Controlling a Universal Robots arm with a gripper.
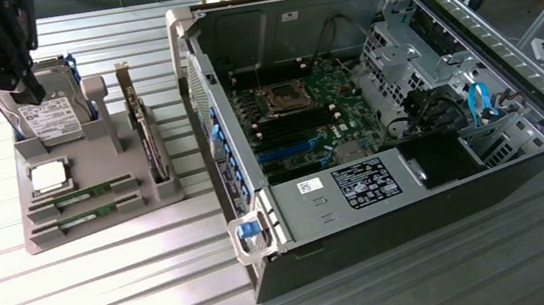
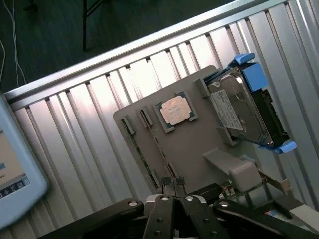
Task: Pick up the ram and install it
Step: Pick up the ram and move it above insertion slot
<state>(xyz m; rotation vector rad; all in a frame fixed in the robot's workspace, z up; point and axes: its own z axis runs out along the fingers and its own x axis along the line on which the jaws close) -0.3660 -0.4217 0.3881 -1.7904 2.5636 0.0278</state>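
Wrist view has the gripper point(image 2: 174, 188) with its two dark fingers pressed together and nothing between them. The tips hang over one edge of the grey tray point(image 2: 199, 144), at the end of a slot where a thin board sits edge-on; I cannot tell whether they touch it. Farther out on the same tray are the square silver processor point(image 2: 175, 110) and the hard drive point(image 2: 239, 114), which leans in its cradle with blue brackets.

Exterior view puts the gripper in the upper left of the frame, dark, with its tip in front of the hard drive's label. The tray sits at the left of the frame on the slatted metal table point(image 1: 110, 298). In the tray's lower part two sticks sit parallel in their holders, one just above the other in the frame: the upper ram stick point(image 1: 84, 194) and the lower ram stick point(image 1: 85, 217). Neither is held. The processor lies just above them. An expansion card point(image 1: 146, 139) stands on edge along the tray's right side. The open computer case point(image 1: 265, 28) takes up the centre and right of the frame. Its motherboard point(image 1: 315, 118) is exposed, with dark memory slots below the processor socket point(image 1: 278, 96).
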